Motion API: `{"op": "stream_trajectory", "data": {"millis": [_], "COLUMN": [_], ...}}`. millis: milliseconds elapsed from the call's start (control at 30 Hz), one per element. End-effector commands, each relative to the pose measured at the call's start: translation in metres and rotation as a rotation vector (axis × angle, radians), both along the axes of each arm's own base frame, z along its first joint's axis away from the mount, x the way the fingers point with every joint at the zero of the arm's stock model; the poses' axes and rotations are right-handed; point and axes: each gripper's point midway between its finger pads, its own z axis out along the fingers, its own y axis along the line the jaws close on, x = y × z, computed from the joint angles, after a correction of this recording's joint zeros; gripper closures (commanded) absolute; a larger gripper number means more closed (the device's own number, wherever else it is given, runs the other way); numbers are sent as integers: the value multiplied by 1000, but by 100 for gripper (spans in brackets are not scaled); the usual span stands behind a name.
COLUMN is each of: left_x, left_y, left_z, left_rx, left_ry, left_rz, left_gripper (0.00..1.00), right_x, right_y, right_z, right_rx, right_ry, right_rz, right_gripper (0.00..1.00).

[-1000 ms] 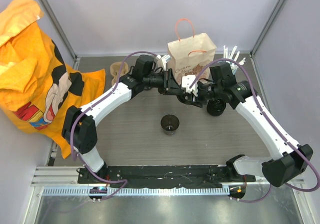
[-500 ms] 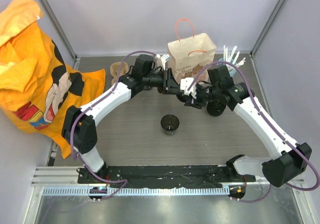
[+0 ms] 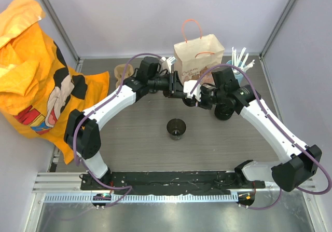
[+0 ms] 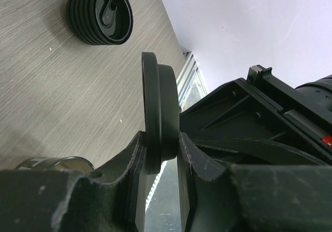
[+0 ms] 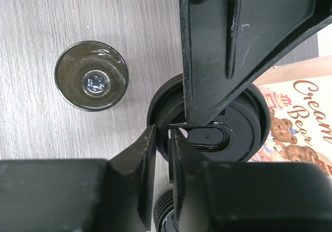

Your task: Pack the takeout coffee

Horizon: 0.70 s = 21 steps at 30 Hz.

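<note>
Takeout coffee's black tapered cup (image 3: 176,128) stands unlidded; left gripper (image 4: 161,141) clamps the black round lid (image 4: 160,99), right gripper (image 5: 165,141) hold unclear. Handover, then capping likely.

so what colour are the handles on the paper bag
Salmon orange, against the tan bag; the top view shows them best.

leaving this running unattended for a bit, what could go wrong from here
1. The left gripper pinches the lid edge-on, by its rim only; it may slip or pop out in mid-air.
2. The right gripper is crowded right up against the left one at the lid; the fingers could collide.
3. The cup stands open nearby; a dropped lid or a low arm could tip it.
</note>
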Motion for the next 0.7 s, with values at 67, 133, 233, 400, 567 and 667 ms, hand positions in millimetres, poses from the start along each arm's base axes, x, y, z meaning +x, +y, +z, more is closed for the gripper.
{"op": "stream_trajectory", "data": {"millis": [67,133,233,400,567,667], "left_x": [-5,-6,-6,-5,-1,0], "left_y": [-4,-5,-5,-2,4,9], "left_z": [27,28,31,34,41,46], "left_rx": [-77,-81,-89,-109,-132,-146], "left_ry": [-38,-38,-42,-39,-50,-55], "left_rz": [-34,-37,-41,-46,-34,-30], "left_gripper": [85,85,82,75,54,39], "right_x": [2,1,0,-1,-4,-6], "right_y": [8,9,8,7,8,9], "right_z": [17,18,19,18,24,32], "right_rx": [13,15,15,12,19,28], "right_ry": [-33,-30,-30,-30,-23,-19], "right_rz": [12,16,18,20,26,31], "right_gripper": [84,87,92,99,99,99]}}
